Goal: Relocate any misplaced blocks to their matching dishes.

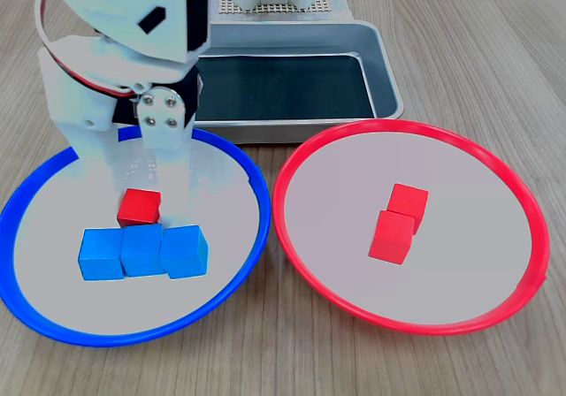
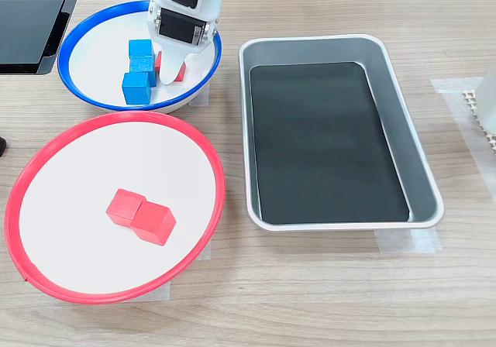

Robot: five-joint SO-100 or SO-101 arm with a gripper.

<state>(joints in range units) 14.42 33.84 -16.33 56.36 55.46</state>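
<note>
Wood-grain tabletop (image 1: 495,78), two plates and a grey tray (image 2: 403,130) on it. On the blue plate (image 1: 225,277) sits the stray red cube (image 1: 140,206), touching the back of a row of three blue cubes (image 1: 141,252) — the odd one out, and the piece to lift.

Directly above and behind it in the first exterior view hangs the gripper (image 2: 169,72), its white body coming down over the plate's far side. In the second exterior view the fingers straddle the red cube: a sliver of red shows on each side of the near finger (image 2: 172,62), so the cube lies between them or just at their tips. Apart, then, by my reading, but whether the pads touch the cube I cannot tell — the near finger hides the contact.

Its home, the red plate (image 1: 522,201), lies to the first exterior view's right, just beside the blue plate, with two red cubes (image 1: 400,224) touching each other near the middle. No blue cube shows there.

The arm's upper part is cut off in both exterior views.
</note>
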